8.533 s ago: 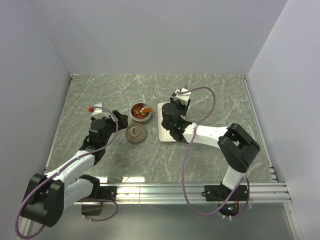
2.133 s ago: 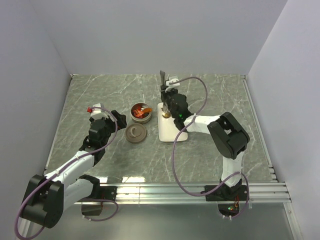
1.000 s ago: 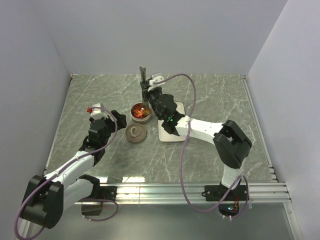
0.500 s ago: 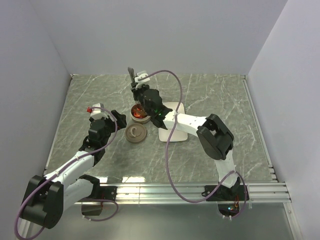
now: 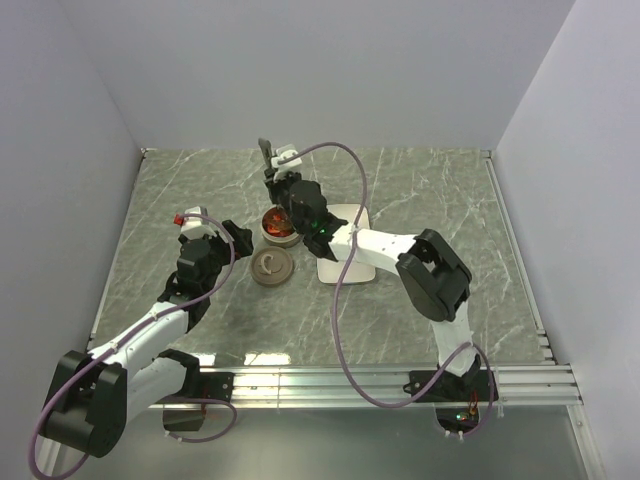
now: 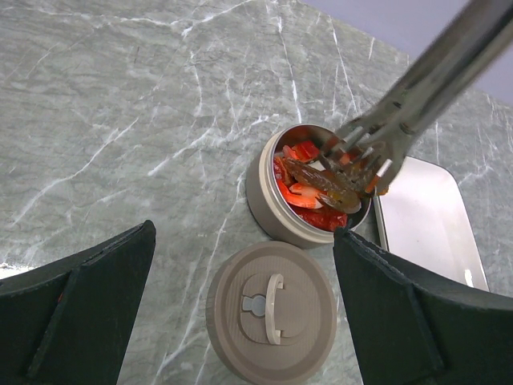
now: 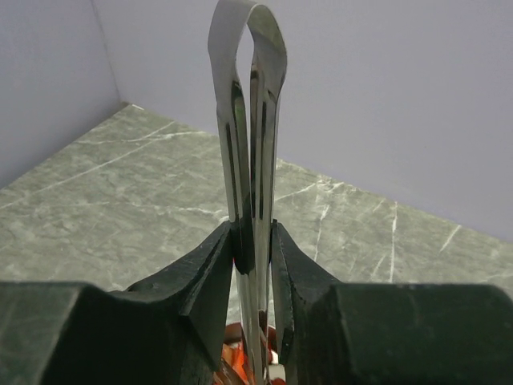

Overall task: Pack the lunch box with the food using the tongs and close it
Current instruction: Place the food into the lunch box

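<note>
R gripper (image 7: 255,241) clamps tongs (image 7: 248,120) upright; tips at shrimp piece (image 6: 325,183) in lunch box (image 6: 264,200). L gripper (image 6: 244,317) wide open left of lid (image 6: 272,301).

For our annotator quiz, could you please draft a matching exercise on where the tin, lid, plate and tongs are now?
1. small round silvery tin lunch box
2. flat round brown lid
3. white rectangular plate
4. long thin metal tongs

A. clamped in right gripper
B. handle up, near side of tin
C. holds red and orange food
D. right of tin, top view

Pairs: 1-C, 2-B, 3-D, 4-A
</note>
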Robot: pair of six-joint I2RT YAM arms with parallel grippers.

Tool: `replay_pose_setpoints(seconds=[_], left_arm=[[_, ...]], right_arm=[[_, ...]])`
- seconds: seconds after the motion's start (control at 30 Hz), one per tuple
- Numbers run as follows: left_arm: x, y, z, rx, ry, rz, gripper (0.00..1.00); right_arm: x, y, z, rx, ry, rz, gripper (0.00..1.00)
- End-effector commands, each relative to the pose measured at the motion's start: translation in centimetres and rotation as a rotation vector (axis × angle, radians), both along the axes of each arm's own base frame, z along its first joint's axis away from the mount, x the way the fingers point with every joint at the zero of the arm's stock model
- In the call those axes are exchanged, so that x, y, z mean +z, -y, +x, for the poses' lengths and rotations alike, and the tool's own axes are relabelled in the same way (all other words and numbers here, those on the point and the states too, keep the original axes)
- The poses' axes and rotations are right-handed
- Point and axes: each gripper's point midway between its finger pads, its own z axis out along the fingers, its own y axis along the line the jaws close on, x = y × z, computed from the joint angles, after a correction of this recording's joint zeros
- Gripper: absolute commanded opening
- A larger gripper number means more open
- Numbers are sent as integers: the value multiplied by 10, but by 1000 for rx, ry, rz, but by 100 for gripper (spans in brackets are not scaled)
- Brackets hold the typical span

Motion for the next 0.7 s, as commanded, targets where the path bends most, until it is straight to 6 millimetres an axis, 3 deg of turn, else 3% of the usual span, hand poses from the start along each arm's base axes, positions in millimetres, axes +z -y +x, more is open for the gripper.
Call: replay_pose_setpoints(seconds=[0.0, 0.13, 0.17, 0.23, 0.33, 0.67], left_arm=[[17, 0, 4, 2, 57, -21, 99], [17, 0, 4, 0, 57, -21, 99], [17, 0, 4, 1, 57, -19, 99], [17, 1, 4, 0, 57, -21, 99], [17, 1, 4, -2, 57, -20, 99], [17, 1, 4, -1, 57, -21, 99]], right_arm=[[76, 23, -16, -24, 129, 137, 31], [101, 44, -32, -31, 175, 188, 31], [95, 47, -36, -31, 170, 180, 31], [106, 56, -43, -36, 193, 208, 31], [104, 65, -46, -56, 195, 203, 31], [56, 71, -31, -142, 130, 116, 31]])
